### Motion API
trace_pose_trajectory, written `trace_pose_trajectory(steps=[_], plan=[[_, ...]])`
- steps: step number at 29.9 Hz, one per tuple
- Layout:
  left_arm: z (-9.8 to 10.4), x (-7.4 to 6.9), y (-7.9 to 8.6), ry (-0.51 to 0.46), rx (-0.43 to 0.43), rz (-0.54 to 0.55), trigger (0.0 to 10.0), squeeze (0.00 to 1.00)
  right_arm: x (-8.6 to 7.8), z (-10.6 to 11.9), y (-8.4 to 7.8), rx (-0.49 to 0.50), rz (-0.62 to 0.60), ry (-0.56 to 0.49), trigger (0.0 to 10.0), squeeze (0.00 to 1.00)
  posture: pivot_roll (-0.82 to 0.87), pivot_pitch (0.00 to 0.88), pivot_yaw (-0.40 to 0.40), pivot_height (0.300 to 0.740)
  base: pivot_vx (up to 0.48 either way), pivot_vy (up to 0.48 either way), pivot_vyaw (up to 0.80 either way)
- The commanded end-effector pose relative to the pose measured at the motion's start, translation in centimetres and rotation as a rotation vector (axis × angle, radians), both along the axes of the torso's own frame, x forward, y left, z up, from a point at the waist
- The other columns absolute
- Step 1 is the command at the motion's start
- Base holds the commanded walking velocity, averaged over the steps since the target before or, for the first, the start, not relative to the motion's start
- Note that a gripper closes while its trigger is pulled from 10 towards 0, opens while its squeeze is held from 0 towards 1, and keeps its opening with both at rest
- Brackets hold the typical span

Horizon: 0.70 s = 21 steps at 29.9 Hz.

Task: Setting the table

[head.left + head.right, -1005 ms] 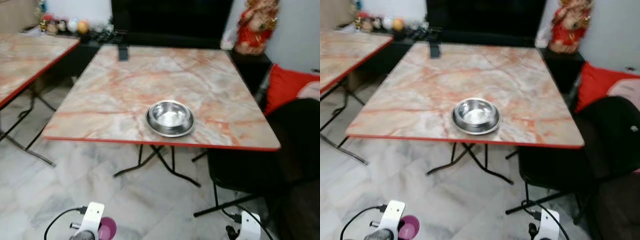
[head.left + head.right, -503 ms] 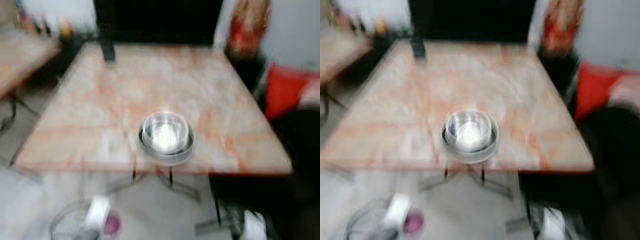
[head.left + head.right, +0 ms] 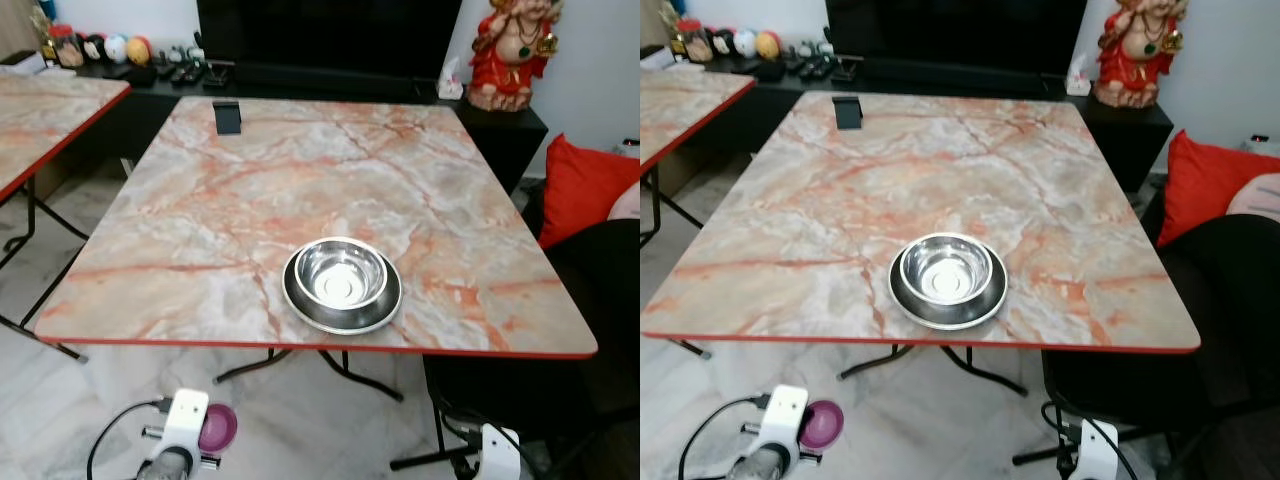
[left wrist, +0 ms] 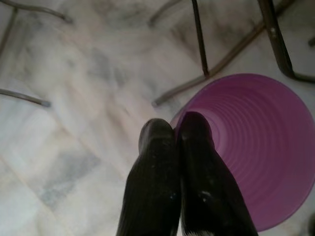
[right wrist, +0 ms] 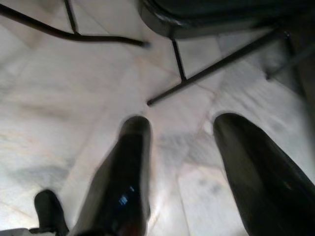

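Both arms hang low. The left gripper (image 4: 176, 132) has its two black fingers pressed together, pinching the rim of a purple cup (image 4: 256, 152). The right gripper (image 5: 179, 128) points down with fingers spread wide, holding nothing.

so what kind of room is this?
Likely a home living or dining room: a folding marble-look table holding a steel bowl on a plate, a TV on a low cabinet behind it, and a red cushion at the right.
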<state>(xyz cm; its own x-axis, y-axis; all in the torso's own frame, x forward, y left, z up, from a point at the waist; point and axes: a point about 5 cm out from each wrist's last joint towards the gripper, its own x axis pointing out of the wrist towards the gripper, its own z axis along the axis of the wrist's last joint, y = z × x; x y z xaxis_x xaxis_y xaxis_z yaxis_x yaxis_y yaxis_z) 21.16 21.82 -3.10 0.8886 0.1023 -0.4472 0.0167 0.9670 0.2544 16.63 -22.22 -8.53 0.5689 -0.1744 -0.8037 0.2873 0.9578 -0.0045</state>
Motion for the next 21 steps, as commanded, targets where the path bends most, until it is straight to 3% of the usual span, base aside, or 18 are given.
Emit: trace_pose_trajectory(steps=[1, 5, 8, 11, 13, 15, 16, 18, 21], plan=[[1.4, 0.2, 0.5, -0.066, 0.01, -0.004, 10.0, 0.0, 0.0, 0.1, -0.3, -0.008, 0.002, -0.002, 10.0, 0.0, 0.08, 0.0, -0.059, 0.74, 0.0, 0.0, 0.0], [2.7, -1.2, 0.7, -0.116, 0.015, -0.016, 10.0, 0.0, 0.0, 0.1, -0.4, -0.01, 0.004, 0.001, 10.0, 0.0, 0.09, 0.0, -0.058, 0.74, 0.0, 0.0, 0.0], [4.3, -3.2, 0.9, -0.135, 0.011, -0.015, 10.0, 0.0, 0.0, 0.1, -0.4, -0.011, 0.009, 0.003, 10.0, 0.0, 0.1, 0.0, -0.058, 0.74, 0.0, 0.0, 0.0], [6.8, -5.2, 0.9, -0.193, 0.007, 0.0, 10.0, 0.0, 0.0, 0.1, -0.5, -0.012, 0.011, 0.005, 10.0, 0.0, 0.1, 0.0, -0.058, 0.74, 0.0, 0.0, 0.0], [8.3, -5.5, 0.8, -0.241, 0.019, 0.0, 10.0, 0.0, 0.0, 0.1, -0.5, -0.012, 0.012, 0.005, 10.0, 0.0, 0.11, 0.0, -0.062, 0.74, 0.0, 0.0, 0.0], [10.5, -5.2, 0.6, -0.319, 0.044, -0.019, 10.0, 0.0, 0.1, 0.1, -0.5, -0.014, 0.018, 0.005, 10.0, 0.0, 0.12, 0.0, -0.066, 0.74, 0.0, 0.0, 0.0], [13.2, -4.2, 0.3, -0.423, 0.056, -0.027, 10.0, 0.0, 0.2, 0.2, -0.6, -0.015, 0.02, 0.003, 10.0, 0.0, 0.13, 0.0, -0.069, 0.74, 0.0, 0.0, 0.0], [15.9, -2.5, -0.1, -0.537, 0.065, -0.024, 10.0, 0.0, 0.3, 0.3, -0.6, -0.016, 0.019, 0.0, 10.0, 0.0, 0.14, 0.0, -0.071, 0.74, 0.0, 0.0, 0.0], [18.0, -0.8, -0.7, -0.616, 0.05, -0.012, 10.0, 0.0, 0.4, 0.3, -0.6, -0.016, 0.019, -0.001, 10.0, 0.0, 0.14, 0.0, -0.072, 0.74, 0.0, 0.0, 0.0]])
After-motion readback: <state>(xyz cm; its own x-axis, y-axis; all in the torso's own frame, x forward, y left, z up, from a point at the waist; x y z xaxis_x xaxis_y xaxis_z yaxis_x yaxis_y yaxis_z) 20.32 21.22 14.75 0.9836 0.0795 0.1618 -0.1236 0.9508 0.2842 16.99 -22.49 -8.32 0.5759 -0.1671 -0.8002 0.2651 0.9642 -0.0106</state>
